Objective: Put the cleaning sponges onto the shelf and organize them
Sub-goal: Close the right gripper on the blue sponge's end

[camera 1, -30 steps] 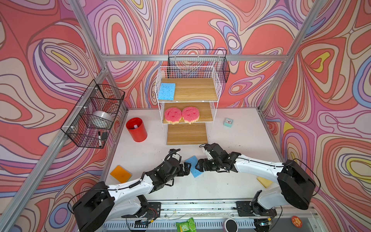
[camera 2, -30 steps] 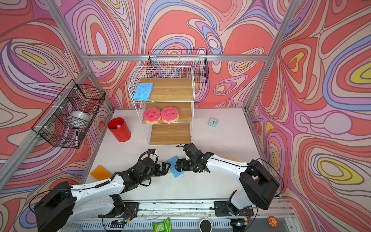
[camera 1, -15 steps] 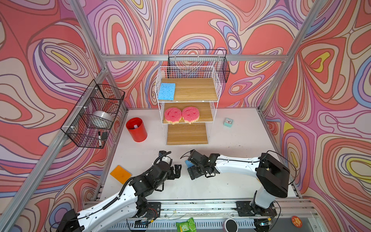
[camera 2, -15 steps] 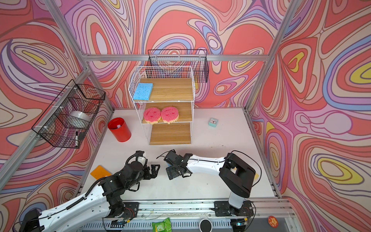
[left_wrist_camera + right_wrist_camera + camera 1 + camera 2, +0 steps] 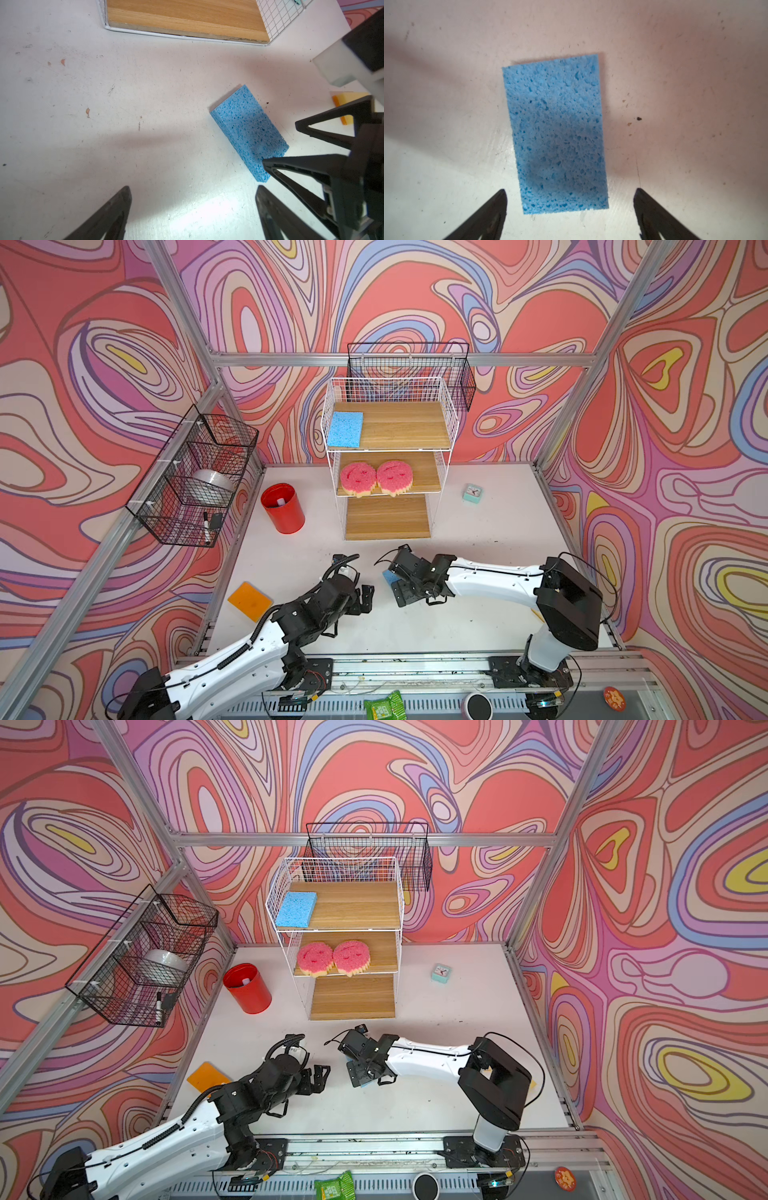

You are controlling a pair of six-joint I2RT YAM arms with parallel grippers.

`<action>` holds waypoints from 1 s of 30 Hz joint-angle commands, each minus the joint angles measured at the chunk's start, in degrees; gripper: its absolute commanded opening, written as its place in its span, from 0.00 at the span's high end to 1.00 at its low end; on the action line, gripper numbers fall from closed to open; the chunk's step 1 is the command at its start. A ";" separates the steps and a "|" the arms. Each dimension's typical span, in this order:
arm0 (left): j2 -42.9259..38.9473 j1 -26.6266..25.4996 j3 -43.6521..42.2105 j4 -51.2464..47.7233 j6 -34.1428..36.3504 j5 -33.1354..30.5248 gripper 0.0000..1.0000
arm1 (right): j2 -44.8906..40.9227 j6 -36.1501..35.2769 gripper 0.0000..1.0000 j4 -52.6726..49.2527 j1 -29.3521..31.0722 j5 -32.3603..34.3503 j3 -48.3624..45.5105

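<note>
Blue sponge point(image 5: 556, 133) lies flat under the right hand point(image 5: 570, 189) (jaws wide apart, sponge end between them).

White table point(image 5: 478, 531) carries shelf point(image 5: 386, 518), red cup point(image 5: 283, 509), clock point(image 5: 472, 492), blue sponge point(image 5: 556, 133), orange sponge point(image 5: 249, 600).

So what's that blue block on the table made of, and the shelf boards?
The blue sponge looks like cellulose foam: matte, riddled with irregular open pores. The shelf boards look like light wood or laminate, matte, with streaky grain; the frame seems white-coated wire.
</note>
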 commanded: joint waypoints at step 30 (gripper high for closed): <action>-1.03 0.64 -2.89 5.16 5.19 -0.61 0.07 | 10.34 5.41 0.15 -5.45 1.99 1.02 6.11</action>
